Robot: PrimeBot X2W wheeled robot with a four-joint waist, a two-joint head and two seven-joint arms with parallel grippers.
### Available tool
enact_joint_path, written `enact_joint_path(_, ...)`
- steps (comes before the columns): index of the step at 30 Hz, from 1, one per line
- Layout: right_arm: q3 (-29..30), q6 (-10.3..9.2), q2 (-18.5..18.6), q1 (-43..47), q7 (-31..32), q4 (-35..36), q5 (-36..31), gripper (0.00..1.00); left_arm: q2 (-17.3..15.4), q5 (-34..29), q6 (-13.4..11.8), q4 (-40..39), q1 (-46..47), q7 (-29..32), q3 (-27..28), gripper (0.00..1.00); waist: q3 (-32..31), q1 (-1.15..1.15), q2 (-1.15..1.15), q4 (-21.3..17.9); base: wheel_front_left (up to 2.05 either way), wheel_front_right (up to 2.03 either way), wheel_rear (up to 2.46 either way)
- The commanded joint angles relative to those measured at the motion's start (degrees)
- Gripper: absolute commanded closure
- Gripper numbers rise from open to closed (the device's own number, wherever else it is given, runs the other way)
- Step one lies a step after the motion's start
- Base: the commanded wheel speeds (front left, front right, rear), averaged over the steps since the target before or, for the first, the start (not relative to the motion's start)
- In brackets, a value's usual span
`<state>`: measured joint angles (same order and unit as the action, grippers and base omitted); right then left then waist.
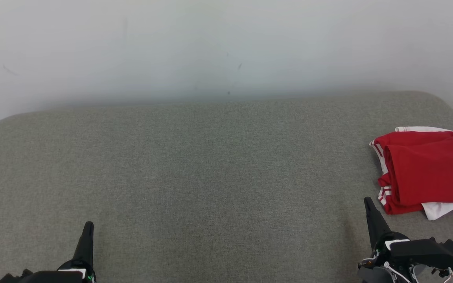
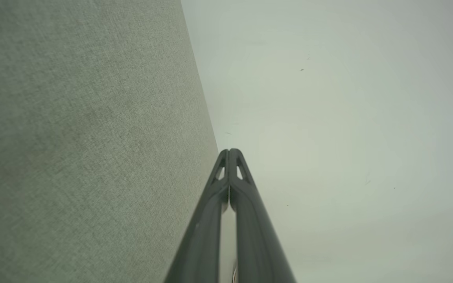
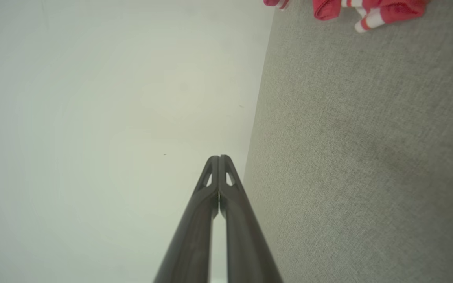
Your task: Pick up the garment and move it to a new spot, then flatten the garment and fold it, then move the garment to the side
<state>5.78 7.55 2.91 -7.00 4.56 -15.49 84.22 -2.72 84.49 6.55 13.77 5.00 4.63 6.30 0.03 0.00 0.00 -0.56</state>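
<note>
Grey woven upholstered surface (image 1: 195, 165), wide and flat, far edge with rounded corners meeting a pale wall (image 1: 210, 47), folded red garment (image 1: 427, 173) lying on it just short of the wall, by the right-hand corner, white striped trim, black numeral, white layer peeking out beneath.

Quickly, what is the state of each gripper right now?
Left gripper: shut, holding nothing.
Right gripper: shut, holding nothing.

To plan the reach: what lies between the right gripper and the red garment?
Only bare grey upholstery, seen in the head view; the right gripper and the red garment are apart.
</note>
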Motion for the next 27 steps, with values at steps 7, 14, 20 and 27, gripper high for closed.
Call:
enact_joint_path(7, 0.4, -0.11, 0.0, 0.7, 1.0, 1.0, 3.9, 1.00, -0.3, 3.7, 0.6, 0.1, 1.2, 1.0, 0.2, 1.00, 0.1, 0.00, 0.00, 0.2, 0.00, 0.00, 0.00)
enact_joint_path(14, 0.7, -0.11, -0.1, 1.0, 1.7, 1.4, 6.7, 1.00, -0.3, 6.5, 1.0, 0.3, 1.3, 1.7, 0.3, 1.00, 0.1, 0.00, 0.00, 0.4, 0.00, 0.00, 0.00)
enact_joint_path(20, 0.9, -0.12, -0.1, 1.1, 2.2, 1.6, 8.3, 1.00, -0.3, 8.1, 1.0, 0.4, 1.6, 2.0, 0.3, 1.00, 0.2, 0.00, 0.00, 0.6, 0.00, 0.00, 0.00)
enact_joint_path(27, 0.8, -0.12, -0.1, 1.1, 2.2, 1.6, 8.3, 1.00, -0.3, 8.1, 1.0, 0.4, 1.5, 2.0, 0.3, 1.00, 0.2, 0.00, 0.00, 0.6, 0.00, 0.00, 0.00)
